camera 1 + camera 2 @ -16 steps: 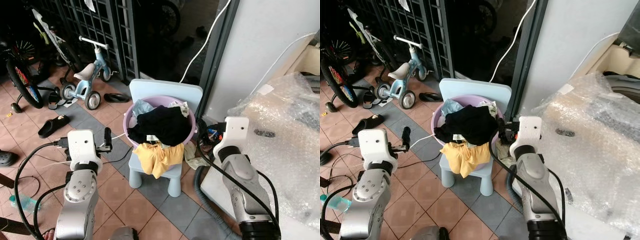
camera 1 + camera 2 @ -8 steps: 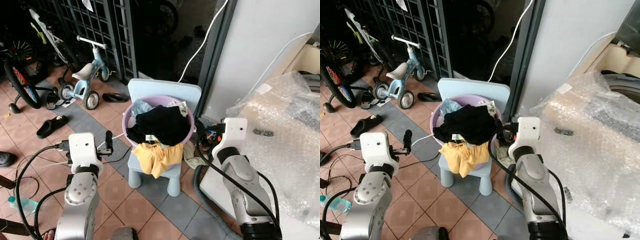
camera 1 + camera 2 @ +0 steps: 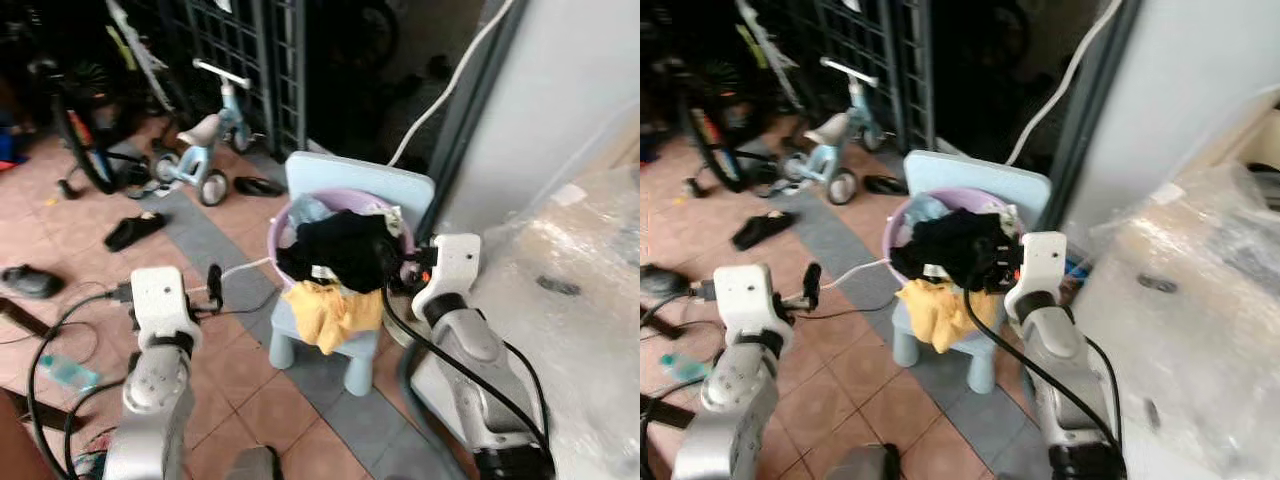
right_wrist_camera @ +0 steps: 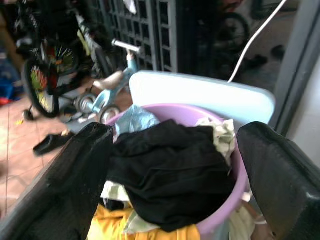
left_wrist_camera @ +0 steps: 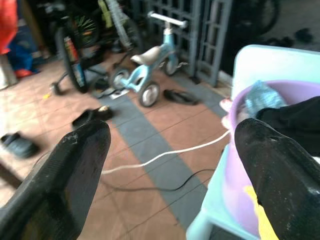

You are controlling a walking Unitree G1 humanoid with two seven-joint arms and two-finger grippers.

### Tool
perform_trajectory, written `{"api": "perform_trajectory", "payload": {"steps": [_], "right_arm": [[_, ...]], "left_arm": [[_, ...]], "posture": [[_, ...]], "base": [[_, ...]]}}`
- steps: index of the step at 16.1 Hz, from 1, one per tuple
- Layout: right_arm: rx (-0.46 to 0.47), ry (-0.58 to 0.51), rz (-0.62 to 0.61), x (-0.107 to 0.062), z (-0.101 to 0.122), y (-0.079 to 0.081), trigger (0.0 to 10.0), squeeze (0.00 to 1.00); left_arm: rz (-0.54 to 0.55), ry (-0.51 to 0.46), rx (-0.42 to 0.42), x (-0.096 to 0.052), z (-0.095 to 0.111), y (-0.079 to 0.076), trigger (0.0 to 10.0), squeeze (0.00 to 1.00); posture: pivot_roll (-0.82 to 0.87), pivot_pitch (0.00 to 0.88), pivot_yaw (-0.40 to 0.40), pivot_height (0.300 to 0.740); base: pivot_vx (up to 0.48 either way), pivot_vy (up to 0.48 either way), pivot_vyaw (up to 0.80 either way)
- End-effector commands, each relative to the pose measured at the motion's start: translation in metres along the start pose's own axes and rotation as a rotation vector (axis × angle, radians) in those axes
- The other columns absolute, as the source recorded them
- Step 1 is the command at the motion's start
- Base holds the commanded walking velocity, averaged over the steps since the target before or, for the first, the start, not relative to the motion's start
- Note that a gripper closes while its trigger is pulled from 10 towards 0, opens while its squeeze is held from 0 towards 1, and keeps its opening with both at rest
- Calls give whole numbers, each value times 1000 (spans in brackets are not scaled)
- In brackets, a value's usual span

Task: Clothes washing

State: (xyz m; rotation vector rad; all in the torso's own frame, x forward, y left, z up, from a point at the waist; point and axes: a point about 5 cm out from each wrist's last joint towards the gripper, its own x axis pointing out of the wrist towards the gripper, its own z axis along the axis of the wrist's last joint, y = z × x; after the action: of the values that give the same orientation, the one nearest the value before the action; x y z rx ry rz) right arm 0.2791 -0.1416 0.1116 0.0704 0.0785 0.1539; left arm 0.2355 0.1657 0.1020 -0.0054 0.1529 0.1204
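**Both grippers hovering open by a full laundry basin**

A round lilac plastic basin point(image 3: 285, 232) is sitting on a small pale-blue plastic chair point(image 3: 358, 187) at the centre of the head view. It is heaped with crumpled clothes: a black garment point(image 3: 340, 250) on top and a yellow one point(image 3: 335, 310) spilling over the front rim. The right gripper point(image 4: 172, 165) is pointing at the pile, fingers spread wide, holding nothing. The left gripper point(image 5: 170, 150), also wide open and empty, is hanging over the terracotta tiled floor point(image 3: 70, 220) beside the chair. A child's tricycle point(image 3: 215, 135) is standing in the upper left.
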Motion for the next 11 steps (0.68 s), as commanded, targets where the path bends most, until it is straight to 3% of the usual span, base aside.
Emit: {"api": "perform_trajectory", "payload": {"steps": [1, 11], "right_arm": [[-3, 17, -19, 1, -2, -4, 10000, 0], [3, 75, -20, 5, -13, -7, 10000, 0]], "left_arm": [[-8, -21, 15, -1, 5, -2, 10000, 0], [7, -2, -2, 1, 5, -1, 10000, 0]], "posture": [[-24, 79, 12, 740], [-15, 99, 1, 740]], "base": [[352, 0, 675], [350, 0, 56]]}}
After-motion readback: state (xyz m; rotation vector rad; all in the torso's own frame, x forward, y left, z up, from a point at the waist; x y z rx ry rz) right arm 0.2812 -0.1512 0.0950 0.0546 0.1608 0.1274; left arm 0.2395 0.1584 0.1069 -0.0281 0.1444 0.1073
